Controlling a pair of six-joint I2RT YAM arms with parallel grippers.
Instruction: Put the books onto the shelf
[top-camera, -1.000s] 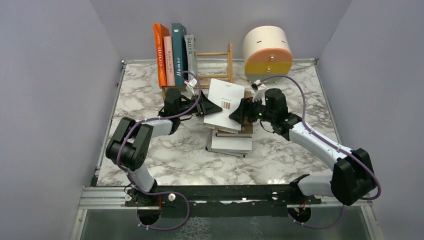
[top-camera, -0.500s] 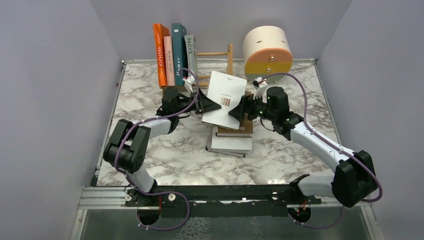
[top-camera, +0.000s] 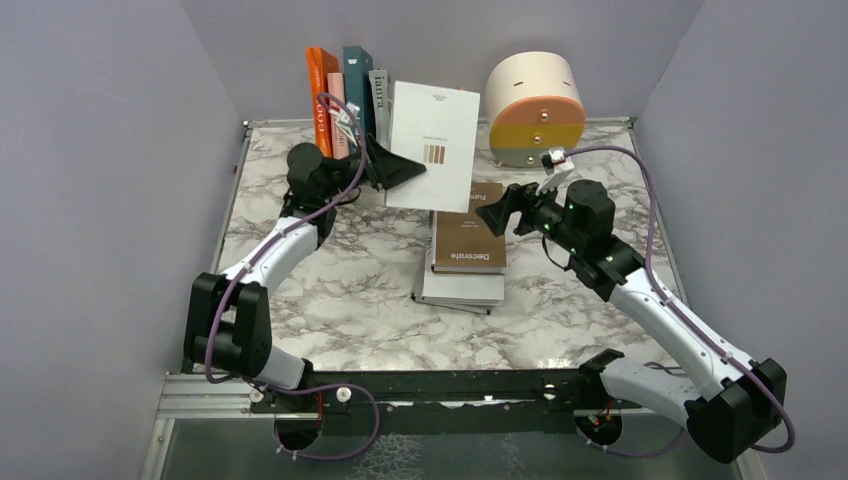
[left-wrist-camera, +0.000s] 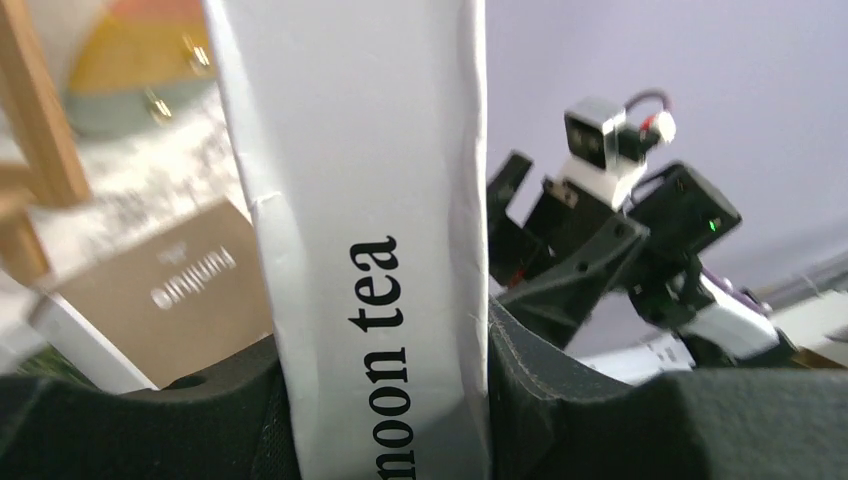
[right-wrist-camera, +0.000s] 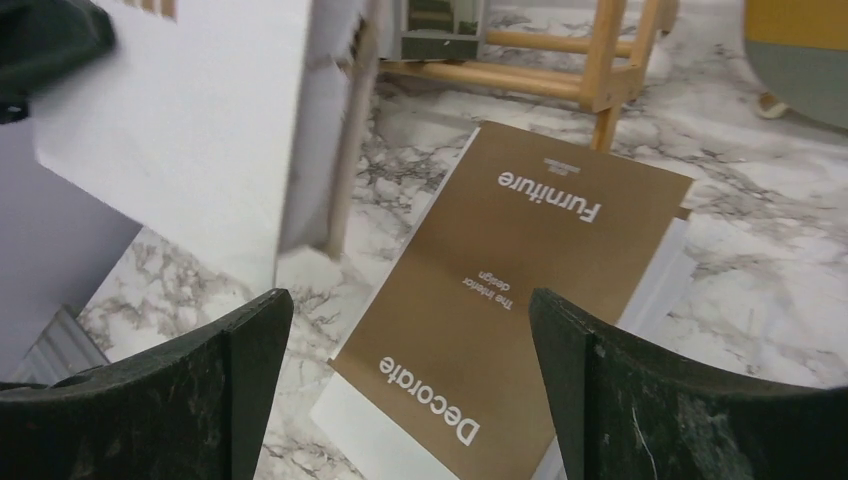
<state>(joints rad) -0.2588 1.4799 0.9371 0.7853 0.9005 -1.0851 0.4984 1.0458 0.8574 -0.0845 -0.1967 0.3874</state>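
Observation:
My left gripper (top-camera: 405, 170) is shut on a white book (top-camera: 432, 147), holding it upright above the table just in front of the shelf. In the left wrist view its spine (left-wrist-camera: 380, 250) sits squeezed between both fingers. An orange book (top-camera: 318, 100), a teal book (top-camera: 357, 85) and a grey book (top-camera: 380, 95) stand on the light-wood shelf (right-wrist-camera: 600, 80), which the white book mostly hides from above. My right gripper (top-camera: 497, 212) is open and holds nothing, hovering over a brown book (right-wrist-camera: 520, 270) that tops a stack of white books (top-camera: 460, 288).
A round cream, yellow and orange drawer unit (top-camera: 535, 105) stands at the back right, beside the shelf. Purple walls close in the marble table (top-camera: 330, 290) on three sides. My right arm's wrist (left-wrist-camera: 600, 230) is near the held book.
The left arm has lifted the white book off the stack and stood it upright near the shelf. The right gripper opened, let go of it and drew back to the right.

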